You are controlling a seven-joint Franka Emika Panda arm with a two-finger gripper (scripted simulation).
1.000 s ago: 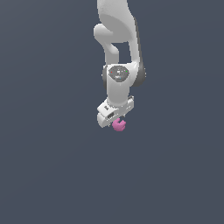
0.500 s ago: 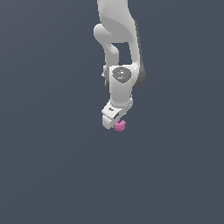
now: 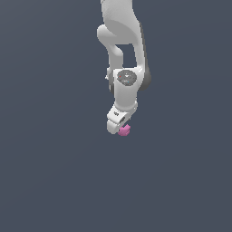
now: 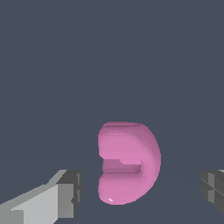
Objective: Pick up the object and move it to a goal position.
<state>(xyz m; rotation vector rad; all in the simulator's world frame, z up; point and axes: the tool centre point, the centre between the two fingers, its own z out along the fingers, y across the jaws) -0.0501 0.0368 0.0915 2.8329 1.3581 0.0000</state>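
Note:
The object (image 4: 129, 162) is a small pink rounded lump with a notch, lying on the dark grey floor. In the wrist view it sits between my two fingers, with a gap on each side and neither finger touching it. My gripper (image 4: 142, 190) is open around it. In the exterior view the white gripper (image 3: 118, 128) hangs straight down over the pink object (image 3: 124, 130), which shows just past the hand's lower end on the exterior view's right. The fingertips are hidden there by the hand.
The flat dark grey floor (image 3: 54, 181) lies all around. The white arm (image 3: 122, 41) rises from the gripper to the exterior view's top edge.
The wrist has turned over the pink object, so the hand looks narrower in the exterior view, and it sits slightly lower. The object has not moved.

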